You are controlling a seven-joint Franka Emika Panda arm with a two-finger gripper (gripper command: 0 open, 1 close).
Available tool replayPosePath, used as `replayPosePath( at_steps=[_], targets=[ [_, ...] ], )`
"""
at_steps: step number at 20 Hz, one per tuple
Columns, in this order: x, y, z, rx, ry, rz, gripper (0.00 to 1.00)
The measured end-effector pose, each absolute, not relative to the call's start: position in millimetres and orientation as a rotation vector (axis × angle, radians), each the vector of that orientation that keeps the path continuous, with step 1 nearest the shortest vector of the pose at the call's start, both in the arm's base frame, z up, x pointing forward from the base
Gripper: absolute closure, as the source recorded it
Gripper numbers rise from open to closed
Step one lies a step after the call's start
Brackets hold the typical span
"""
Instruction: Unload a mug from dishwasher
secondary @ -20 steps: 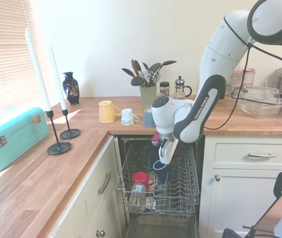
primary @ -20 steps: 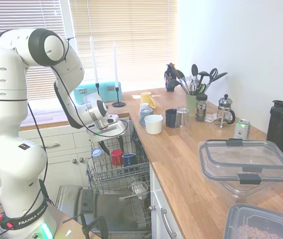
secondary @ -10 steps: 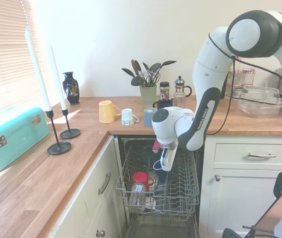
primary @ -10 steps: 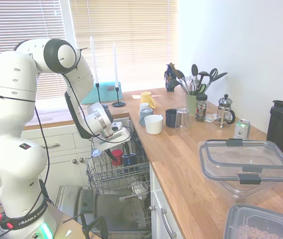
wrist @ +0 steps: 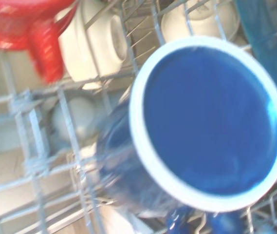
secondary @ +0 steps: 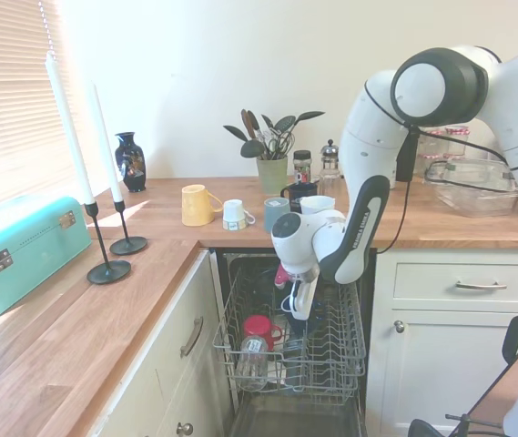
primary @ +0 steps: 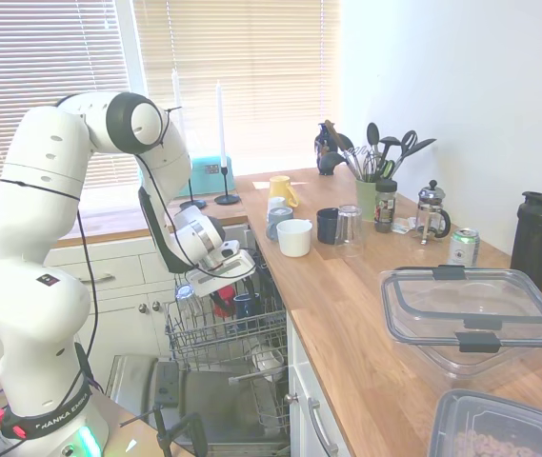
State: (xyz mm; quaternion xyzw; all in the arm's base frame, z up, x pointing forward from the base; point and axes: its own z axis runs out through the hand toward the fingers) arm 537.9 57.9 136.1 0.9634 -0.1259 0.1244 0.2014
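- You've got the gripper [primary: 221,293] hanging low over the rack [primary: 223,338] of the dishwasher [primary: 204,400], arm bent down from above the rack.
- Claw opening: wide open. Both outside views show it small and partly lost against the rack wires, and no grasp on anything is visible.
- The mug [primary: 247,305] sits inside the rack, near the rack's back edge in the first exterior view, just beside the gripper tip.
- In the wrist view the mug [wrist: 209,122] fills most of the picture: a round blue face with a white ring around it, turned toward the camera, with the blurred blue body running off under the rack wires.
- In the second exterior view the gripper [secondary: 298,308] is over the middle of the rack [secondary: 331,350]; you only get a dark patch under it where the mug should be, not clear enough to mark.
- The red mug [secondary: 259,330] is in the same rack, beside the gripper on the window side and apart from it; it also shows in the wrist view [wrist: 26,19], blurred, handle toward the blue one.
- A white cup [wrist: 97,44] lies in the rack between the red mug and the mug, seen through the wires.
- A clear glass [secondary: 251,357] stands in the rack's front corner, just next to the red mug.
- The drop-down door is open flat below the rack.
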Motion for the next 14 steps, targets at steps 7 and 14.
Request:
replayPosePath(
  at_steps=[7, 14],
  targets=[
    [553, 46, 128, 2.699, -0.349, 0.316, 0.0],
    [549, 46, 117, 2.697, -0.337, 0.293, 0.0]
  ],
)
